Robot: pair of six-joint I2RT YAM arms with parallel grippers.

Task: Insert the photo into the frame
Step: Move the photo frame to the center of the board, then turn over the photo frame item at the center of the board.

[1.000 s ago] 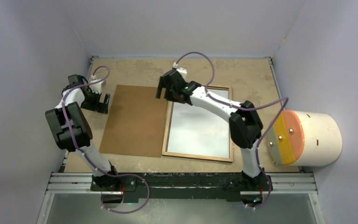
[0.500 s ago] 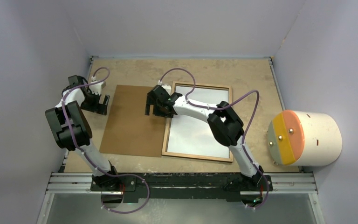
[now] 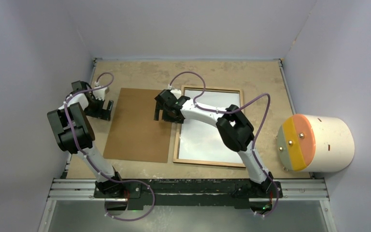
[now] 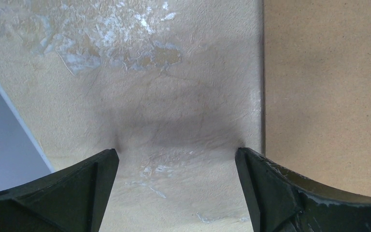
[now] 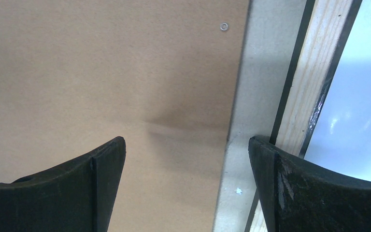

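Observation:
The frame lies flat at the table's middle right, light wood rim up, and its inside is a pale glossy white sheet. I cannot tell whether that sheet is the photo's white side or the pane; no landscape face shows. My right gripper is open and empty, low over the gap between the brown backing board and the frame's left rim. In the right wrist view the gripper spans the board's right edge and the rim. My left gripper is open and empty over bare table just left of the board.
A big white cylinder with an orange and yellow end lies at the right edge of the table. Grey walls close in the left, back and right. A metal rail runs along the near edge by the arm bases.
My right gripper moved from the frame's top left corner towards the near edge and down to the board's right edge. The frame slid a little to the right, opening a gap beside the board. The left arm barely moved.

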